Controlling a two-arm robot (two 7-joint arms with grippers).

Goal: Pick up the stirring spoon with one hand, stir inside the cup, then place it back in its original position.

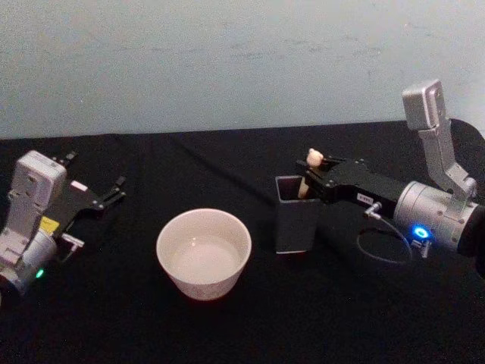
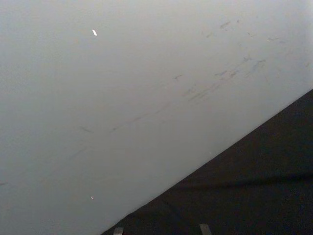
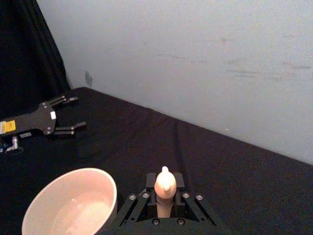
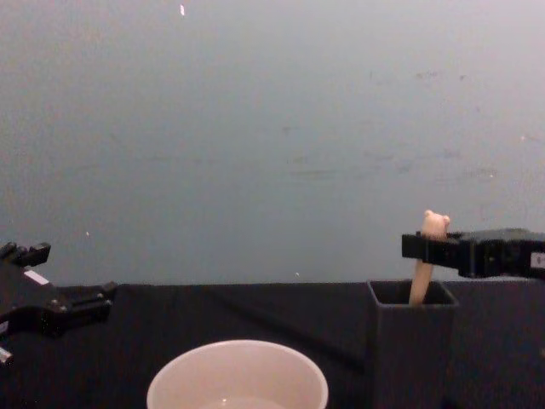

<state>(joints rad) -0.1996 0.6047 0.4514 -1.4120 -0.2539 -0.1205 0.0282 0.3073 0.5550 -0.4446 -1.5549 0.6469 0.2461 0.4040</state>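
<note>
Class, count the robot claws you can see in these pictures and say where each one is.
2. The left claw is held open above the table left of the cup. The right claw grips the stirring spoon over the dark holder.

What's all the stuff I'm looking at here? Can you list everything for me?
cup: one, cream, on the table near its middle, left of the holder.
holder: one, dark grey square box, standing right of the cup.
stirring spoon: one, beige handle with a tiny bear head, upright in the holder.
table: one, covered in black.
wall: pale grey, behind the table.
right gripper: one, black, closed on the spoon handle above the holder.
left gripper: one, black, fingers open, idle at the table's left.
</note>
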